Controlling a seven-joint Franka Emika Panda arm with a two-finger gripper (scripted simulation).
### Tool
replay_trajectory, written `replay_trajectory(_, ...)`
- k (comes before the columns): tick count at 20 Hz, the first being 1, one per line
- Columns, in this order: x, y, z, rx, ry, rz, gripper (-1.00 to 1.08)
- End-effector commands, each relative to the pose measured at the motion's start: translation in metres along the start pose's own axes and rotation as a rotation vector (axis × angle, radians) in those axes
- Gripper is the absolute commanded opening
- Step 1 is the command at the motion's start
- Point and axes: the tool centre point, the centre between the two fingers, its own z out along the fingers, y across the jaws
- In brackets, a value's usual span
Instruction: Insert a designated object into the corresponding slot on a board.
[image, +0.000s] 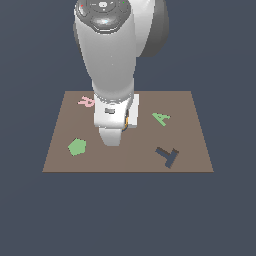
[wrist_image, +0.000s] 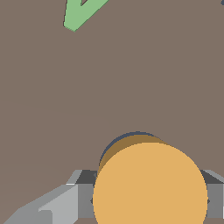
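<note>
My gripper (wrist_image: 148, 199) is shut on the flat round orange disc (wrist_image: 151, 183), with a grey finger (wrist_image: 83, 197) on either side of it. The disc sits low over the brown board (wrist_image: 131, 78). A thin dark arc of the round slot (wrist_image: 133, 134) shows just past the disc's edge; the rest of the slot is hidden under the disc. In the exterior view the gripper (image: 116, 131) stands near the middle of the board (image: 140, 160). Only a sliver of the orange disc (image: 126, 120) shows beside the hand, and the slot is hidden behind the arm.
A green pentagon (image: 77, 146) lies on the board at the exterior view's left, a pink letter R (image: 86, 101) at the far left, a green letter A (image: 161, 118) (wrist_image: 81, 13) at the right, and a dark T-shaped cut-out (image: 168, 156) at the near right.
</note>
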Motion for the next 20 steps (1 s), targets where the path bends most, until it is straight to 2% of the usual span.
replay_trajectory(1,0.000,0.000,0.000,-0.001,0.000,-0.012,-1.00)
replay_trajectory(14,0.000,0.000,0.010,-0.001,-0.001,-0.009,-1.00)
replay_trajectory(15,0.000,0.000,0.010,-0.001,-0.001,-0.009,1.00)
replay_trajectory(20,0.000,0.000,0.010,-0.001,-0.001,-0.009,1.00)
